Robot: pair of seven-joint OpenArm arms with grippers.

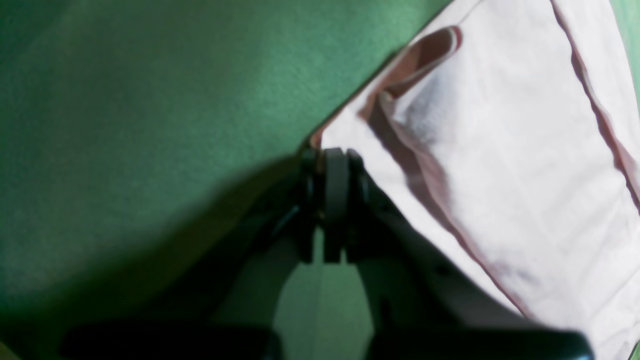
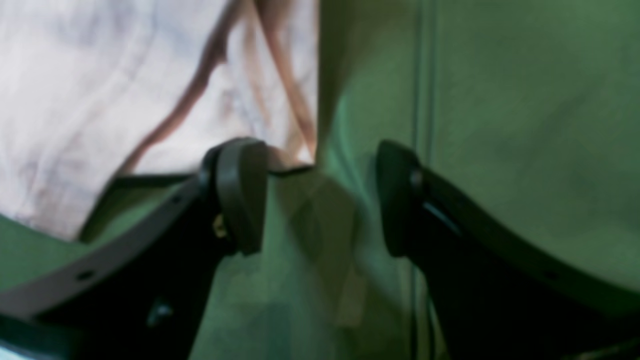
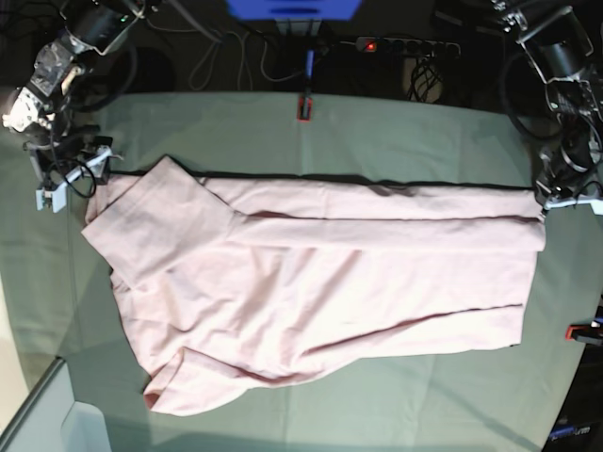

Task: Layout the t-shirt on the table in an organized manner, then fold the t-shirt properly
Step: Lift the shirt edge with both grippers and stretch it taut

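Base view shows the t-shirt lying plain side up across the middle of the table, its long axis running from nine o'clock to three o'clock, with one sleeve flared out toward ten o'clock and a folded band along the twelve o'clock edge. I judge the layout step is nearly done and I am setting up to take both far corners, because that long upper edge is drawn into a fairly straight line between my two arms. My left gripper sits at the three o'clock end of that edge; in the left wrist view its pads are pressed together right at the corner of the pink cloth, and the fabric meets them so closely that I read it as a pinch on the corner, though the very tip is hidden by the pads. My right gripper is at the ten o'clock end, beside the sleeve; its jaws stand wide apart, with green cover showing between them and only the near pad touching the shirt's edge, so it holds nothing yet. Holding one end while the other is still free keeps the edge from sliding. The creases near six o'clock still want smoothing before any fold.
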